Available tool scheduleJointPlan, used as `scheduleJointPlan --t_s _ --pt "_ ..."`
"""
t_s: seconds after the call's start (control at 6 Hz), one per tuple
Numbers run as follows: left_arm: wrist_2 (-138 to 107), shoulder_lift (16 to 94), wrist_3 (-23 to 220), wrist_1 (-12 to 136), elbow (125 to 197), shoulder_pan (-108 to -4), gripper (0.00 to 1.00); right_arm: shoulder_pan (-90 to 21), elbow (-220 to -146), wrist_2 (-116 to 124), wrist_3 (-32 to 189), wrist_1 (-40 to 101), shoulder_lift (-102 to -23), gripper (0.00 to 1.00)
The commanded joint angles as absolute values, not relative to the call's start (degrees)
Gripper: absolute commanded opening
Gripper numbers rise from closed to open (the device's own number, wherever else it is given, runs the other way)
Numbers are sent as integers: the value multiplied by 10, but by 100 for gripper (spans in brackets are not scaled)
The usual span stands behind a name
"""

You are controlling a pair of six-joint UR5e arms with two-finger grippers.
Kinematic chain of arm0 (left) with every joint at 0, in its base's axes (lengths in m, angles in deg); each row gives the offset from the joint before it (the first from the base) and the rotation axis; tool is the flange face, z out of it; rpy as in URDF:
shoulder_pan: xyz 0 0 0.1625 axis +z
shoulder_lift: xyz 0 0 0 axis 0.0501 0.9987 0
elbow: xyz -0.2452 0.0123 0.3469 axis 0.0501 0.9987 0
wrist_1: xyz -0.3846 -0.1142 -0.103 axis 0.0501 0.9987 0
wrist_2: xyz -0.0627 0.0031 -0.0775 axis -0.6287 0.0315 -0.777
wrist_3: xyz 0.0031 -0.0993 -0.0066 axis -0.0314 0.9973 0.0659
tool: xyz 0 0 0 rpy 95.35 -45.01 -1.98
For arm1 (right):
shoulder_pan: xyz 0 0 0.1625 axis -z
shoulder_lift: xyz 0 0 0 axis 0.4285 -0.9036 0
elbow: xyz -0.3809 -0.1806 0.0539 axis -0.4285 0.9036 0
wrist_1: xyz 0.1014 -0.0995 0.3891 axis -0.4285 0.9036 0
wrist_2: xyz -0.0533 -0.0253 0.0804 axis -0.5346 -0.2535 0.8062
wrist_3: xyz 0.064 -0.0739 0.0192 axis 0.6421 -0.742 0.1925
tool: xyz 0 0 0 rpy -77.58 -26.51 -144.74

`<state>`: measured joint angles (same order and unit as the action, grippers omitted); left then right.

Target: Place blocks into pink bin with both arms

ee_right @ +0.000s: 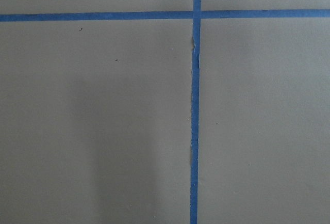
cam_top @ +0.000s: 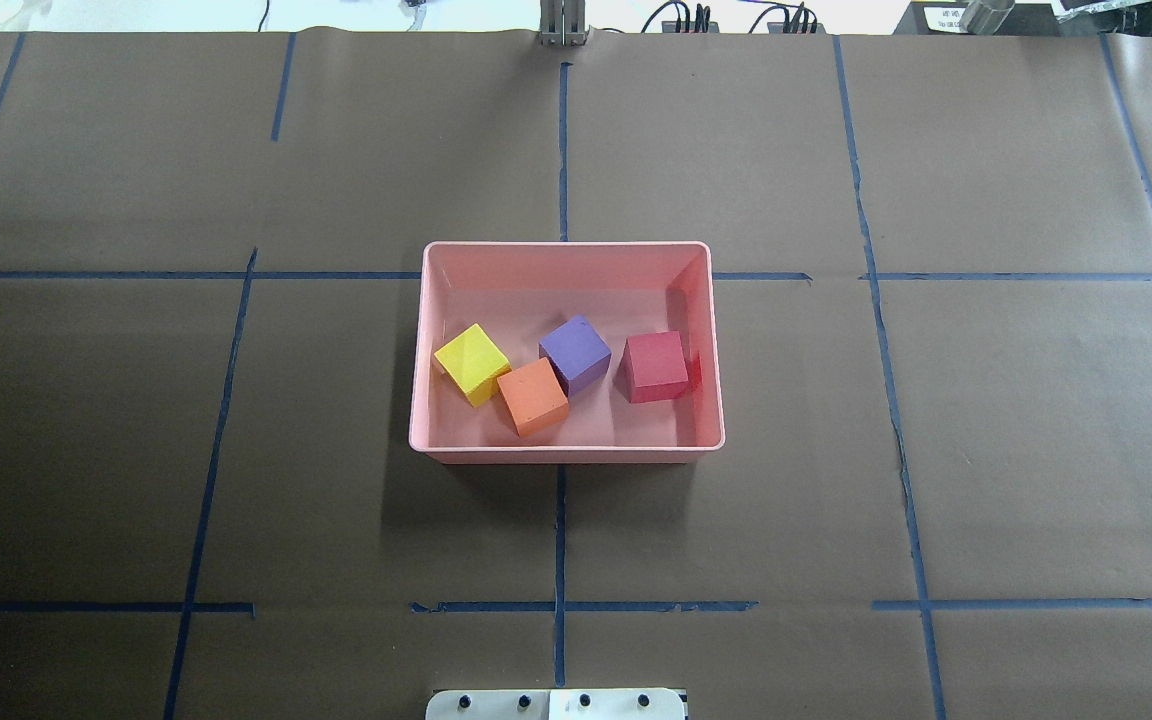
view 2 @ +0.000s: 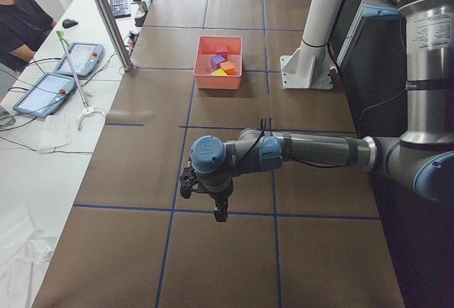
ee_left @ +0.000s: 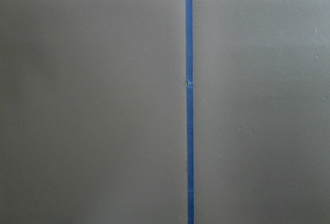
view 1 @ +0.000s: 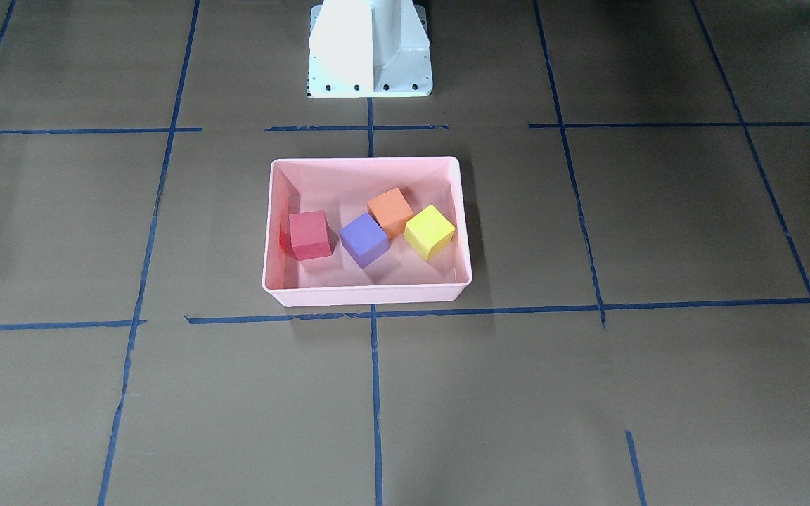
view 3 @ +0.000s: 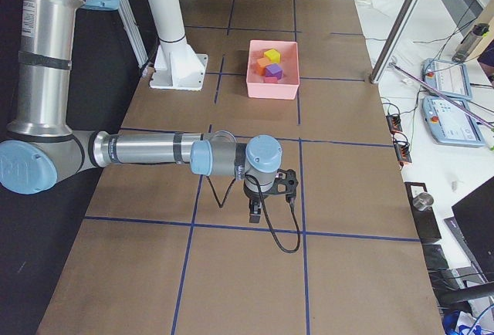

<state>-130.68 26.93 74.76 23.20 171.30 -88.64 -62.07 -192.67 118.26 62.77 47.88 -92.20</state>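
Note:
The pink bin (view 1: 370,295) sits at the table's middle, also in the overhead view (cam_top: 566,453). Inside it lie the red block (view 1: 308,235), purple block (view 1: 363,239), orange block (view 1: 390,211) and yellow-green block (view 1: 429,231). The orange block touches the purple and yellow-green ones; the red one lies apart by a side wall. My left gripper (view 2: 220,212) shows only in the exterior left view, high over bare table far from the bin. My right gripper (view 3: 255,213) shows only in the exterior right view, likewise far off. I cannot tell whether either is open or shut. Both wrist views show only table paper and tape.
The white pedestal base (view 1: 370,49) stands just behind the bin on the robot's side. Blue tape lines (cam_top: 560,530) grid the brown table paper. A side bench with tablets (view 2: 57,88) and a seated person (view 2: 18,24) lies beyond the table's far edge.

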Motion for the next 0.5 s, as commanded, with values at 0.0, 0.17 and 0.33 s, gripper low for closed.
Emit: scheduleJointPlan --t_s 0.0,0.17,0.33 --pt "-1306 270 764 236 1723 -886 100 -608 -1935 1182 628 479 -922 100" --pt "-1307 269 765 248 1722 -886 100 -604 -1935 1182 629 479 -921 100" --pt "-1306 270 760 256 1723 -886 100 -602 -1935 1182 629 479 -921 100"
